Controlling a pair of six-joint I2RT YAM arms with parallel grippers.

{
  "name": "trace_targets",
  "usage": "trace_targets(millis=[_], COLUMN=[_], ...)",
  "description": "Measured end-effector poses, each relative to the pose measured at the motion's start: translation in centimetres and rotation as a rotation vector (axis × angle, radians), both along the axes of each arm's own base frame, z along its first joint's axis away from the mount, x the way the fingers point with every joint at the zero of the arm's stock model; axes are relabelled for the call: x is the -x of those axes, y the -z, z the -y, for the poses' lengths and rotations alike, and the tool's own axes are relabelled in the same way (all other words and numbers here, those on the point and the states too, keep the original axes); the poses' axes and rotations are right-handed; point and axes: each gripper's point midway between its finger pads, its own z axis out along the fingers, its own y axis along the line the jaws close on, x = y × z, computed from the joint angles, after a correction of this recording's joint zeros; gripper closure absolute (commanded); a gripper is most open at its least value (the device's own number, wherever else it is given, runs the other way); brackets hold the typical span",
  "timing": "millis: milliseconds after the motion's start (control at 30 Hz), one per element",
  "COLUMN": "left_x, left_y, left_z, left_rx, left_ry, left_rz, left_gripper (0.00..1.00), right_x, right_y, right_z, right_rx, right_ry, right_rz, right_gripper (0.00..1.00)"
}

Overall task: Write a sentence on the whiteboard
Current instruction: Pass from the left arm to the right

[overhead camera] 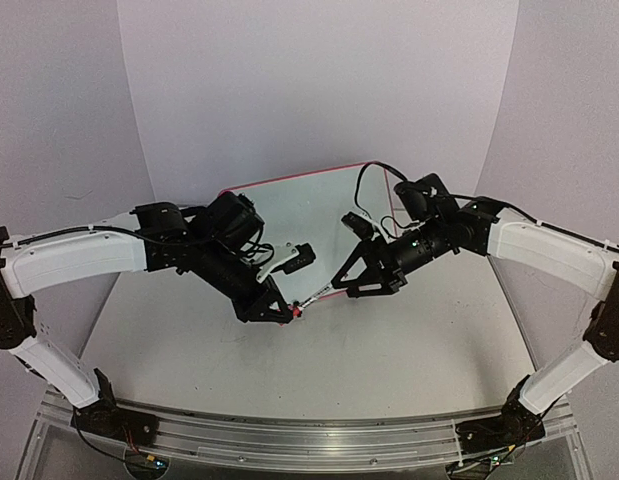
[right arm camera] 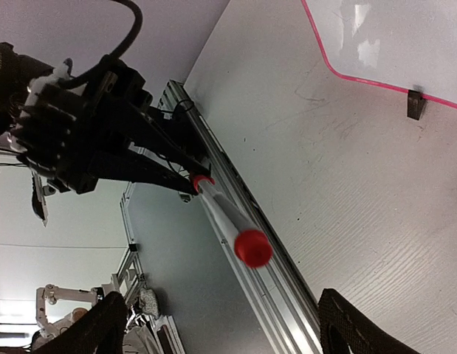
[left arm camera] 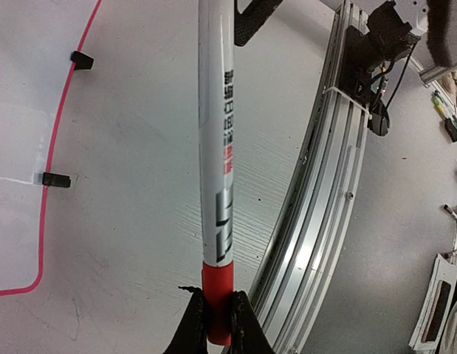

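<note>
White and shiny with a thin pink rim, the whiteboard (overhead camera: 314,205) is lying at the far middle of the table (overhead camera: 339,350). From above, the left gripper (overhead camera: 289,312) is pinching a marker (overhead camera: 314,297) by the board's near edge, and the right gripper (overhead camera: 344,288) is hanging open beside it. In the left wrist view, fingers (left arm camera: 191,328) are squeezing the marker's red end, with the board's rim curving nearby. In the right wrist view, its own fingers (right arm camera: 354,324) are standing wide apart, holding nothing.
</note>
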Motion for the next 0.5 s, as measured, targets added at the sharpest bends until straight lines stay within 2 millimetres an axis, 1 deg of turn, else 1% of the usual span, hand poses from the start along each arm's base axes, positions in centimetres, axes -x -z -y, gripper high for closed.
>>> trace_targets(millis=[133,367,500], left_x=[0.8,1.3,1.7], left_y=[0.4,-0.5,-0.6], left_z=[1.1,2.4,3.3], left_rx=[0.006,0.045,0.053], left_ry=[0.058,0.103,0.134], left_rz=[-0.029,-0.059,-0.078], left_gripper=[1.00,1.00,1.00], right_x=[0.7,1.3,1.5], right_y=[0.0,1.6,2.2], right_z=[-0.1,-0.2,-0.6], right_rx=[-0.014,0.003,0.008], right_ry=[-0.027,-0.052,-0.069], right_rz=[-0.028,-0.081,-0.104], right_gripper=[0.18,0.21,0.24])
